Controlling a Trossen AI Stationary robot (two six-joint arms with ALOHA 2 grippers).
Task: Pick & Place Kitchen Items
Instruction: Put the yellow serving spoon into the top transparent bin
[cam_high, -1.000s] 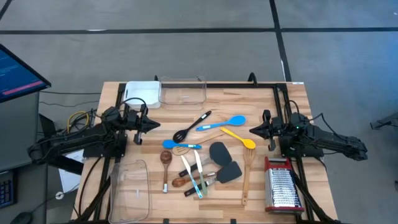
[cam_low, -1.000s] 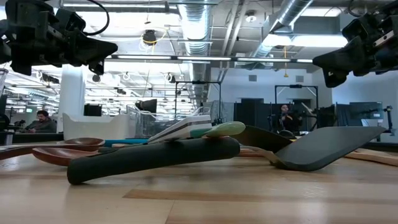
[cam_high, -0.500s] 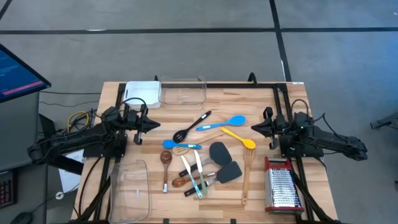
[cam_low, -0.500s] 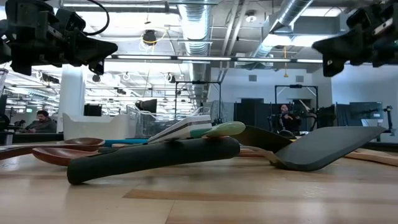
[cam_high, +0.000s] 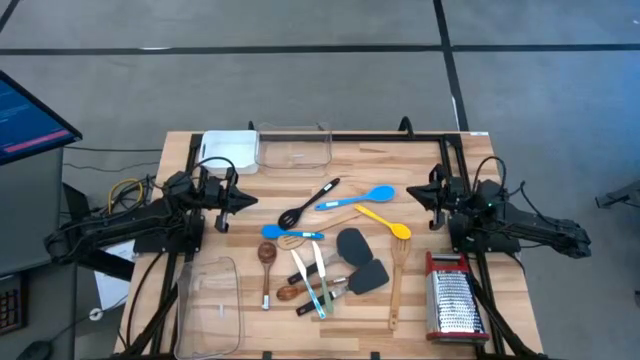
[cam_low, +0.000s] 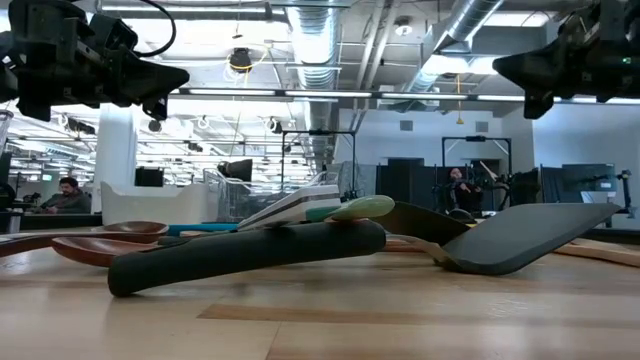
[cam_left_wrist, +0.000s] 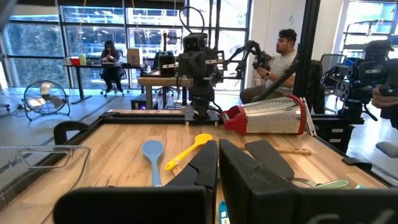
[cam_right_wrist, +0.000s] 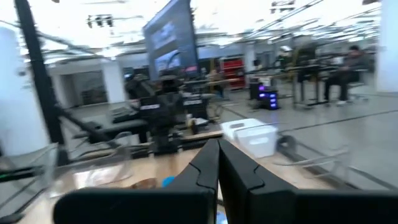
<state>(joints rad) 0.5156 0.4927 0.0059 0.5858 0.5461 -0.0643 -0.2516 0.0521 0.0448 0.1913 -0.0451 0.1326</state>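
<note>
The kitchen utensils lie in a loose heap mid-table: a blue silicone spoon (cam_high: 356, 197), a yellow spoon (cam_high: 385, 221), a black slotted spoon (cam_high: 308, 203), two dark grey spatulas (cam_high: 353, 245), wooden spoons (cam_high: 266, 268) and a wooden spatula (cam_high: 397, 285). All lie flat on the wood, and some cross one another. My left gripper (cam_high: 252, 200) is shut and empty, left of the heap, above the table. My right gripper (cam_high: 412, 192) is shut and empty, right of the heap, held high. The left wrist view shows the blue spoon (cam_left_wrist: 152, 152) and the yellow spoon (cam_left_wrist: 188, 150) ahead.
A steel box grater with red trim (cam_high: 455, 300) lies at the near right. One clear tub (cam_high: 293, 147) and a white tray (cam_high: 228, 150) stand at the far edge. Another clear tub (cam_high: 212, 305) stands at the near left. People sit in the room beyond the table.
My right gripper has risen and gone a little toward the table's far edge, staying shut. My left gripper and the utensils have kept still.
</note>
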